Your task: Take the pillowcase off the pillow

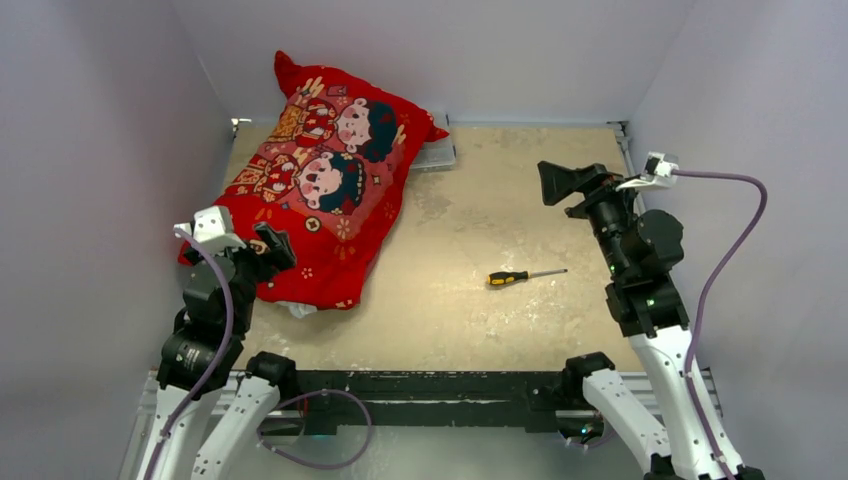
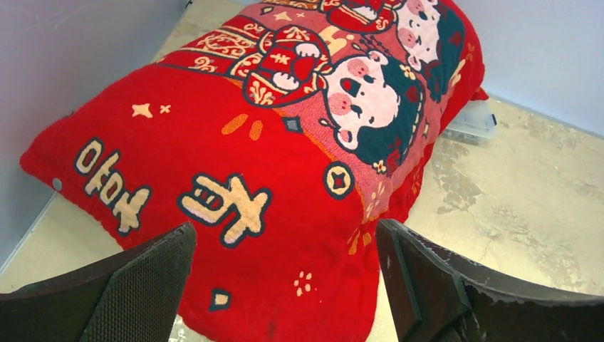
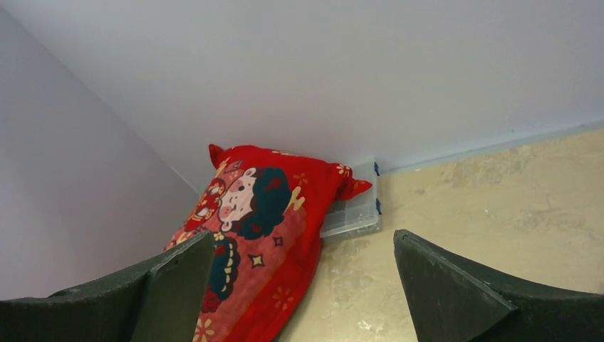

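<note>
The left arm is folded at the near left corner of the surface point(image 1: 480, 220), its claw point(image 1: 268, 248) spread wide at the near end of the pillowcase point(image 1: 320, 190), both fingers up above the red cloth, not closed on it. The pillowcase lies along the left wall over the pillow point(image 1: 300, 310), which shows only as a scrap of white under the near hem, and a clear plastic box point(image 1: 437, 152) sits at its far right corner. Further right lies a yellow-and-black screwdriver point(image 1: 525, 276), and the right arm stands raised well apart from the cloth, its claw point(image 1: 560, 185) wide and empty, pointing toward the far left corner.
</note>
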Controlling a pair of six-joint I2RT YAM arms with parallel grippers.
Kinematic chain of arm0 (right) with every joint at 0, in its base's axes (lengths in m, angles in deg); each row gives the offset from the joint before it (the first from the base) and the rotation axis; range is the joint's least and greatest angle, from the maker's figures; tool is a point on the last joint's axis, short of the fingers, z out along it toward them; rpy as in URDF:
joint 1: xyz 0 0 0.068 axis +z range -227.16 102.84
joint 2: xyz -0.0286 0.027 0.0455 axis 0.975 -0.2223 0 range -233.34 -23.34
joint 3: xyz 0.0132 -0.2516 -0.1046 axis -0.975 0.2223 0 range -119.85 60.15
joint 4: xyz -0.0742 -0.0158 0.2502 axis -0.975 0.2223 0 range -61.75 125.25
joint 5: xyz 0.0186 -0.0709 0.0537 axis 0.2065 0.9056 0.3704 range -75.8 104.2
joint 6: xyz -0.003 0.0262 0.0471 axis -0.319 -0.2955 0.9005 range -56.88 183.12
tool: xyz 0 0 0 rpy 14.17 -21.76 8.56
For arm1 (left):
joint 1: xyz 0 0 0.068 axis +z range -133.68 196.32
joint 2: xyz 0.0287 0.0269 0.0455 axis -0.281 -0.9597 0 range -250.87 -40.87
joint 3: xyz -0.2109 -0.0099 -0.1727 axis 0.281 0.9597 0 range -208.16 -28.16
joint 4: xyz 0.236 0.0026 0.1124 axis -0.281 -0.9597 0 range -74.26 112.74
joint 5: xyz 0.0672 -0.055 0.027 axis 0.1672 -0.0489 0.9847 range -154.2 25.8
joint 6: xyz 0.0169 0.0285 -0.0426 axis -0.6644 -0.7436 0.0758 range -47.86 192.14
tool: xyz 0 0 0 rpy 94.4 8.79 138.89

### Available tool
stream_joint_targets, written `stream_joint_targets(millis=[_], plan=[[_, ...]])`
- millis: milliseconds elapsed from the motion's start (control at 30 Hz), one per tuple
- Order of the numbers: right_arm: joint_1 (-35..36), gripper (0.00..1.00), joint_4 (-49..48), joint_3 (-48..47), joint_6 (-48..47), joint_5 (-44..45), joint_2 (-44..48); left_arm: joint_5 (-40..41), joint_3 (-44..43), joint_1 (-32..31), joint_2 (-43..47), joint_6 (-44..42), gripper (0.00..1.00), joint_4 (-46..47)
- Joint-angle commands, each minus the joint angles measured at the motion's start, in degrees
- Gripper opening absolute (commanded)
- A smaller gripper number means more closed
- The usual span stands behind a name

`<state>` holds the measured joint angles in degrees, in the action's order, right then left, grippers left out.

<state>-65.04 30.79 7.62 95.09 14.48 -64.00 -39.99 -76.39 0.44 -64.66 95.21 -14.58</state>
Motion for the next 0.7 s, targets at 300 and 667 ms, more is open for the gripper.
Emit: stream_joint_targets(millis=[300, 667], plan=[[0.26, 0.99, -2.27, 1.54, -2.41, -4.06, -2.97, 7.68, -1.26, -0.12, -7.44, 10.85, 0.99, -1.78], [0.26, 0.99, -10.23, 8.65, -1.29, -10.91, -8.74, 2.89, 7.92, -0.07, -19.50, 23.80, 0.99, 1.96]])
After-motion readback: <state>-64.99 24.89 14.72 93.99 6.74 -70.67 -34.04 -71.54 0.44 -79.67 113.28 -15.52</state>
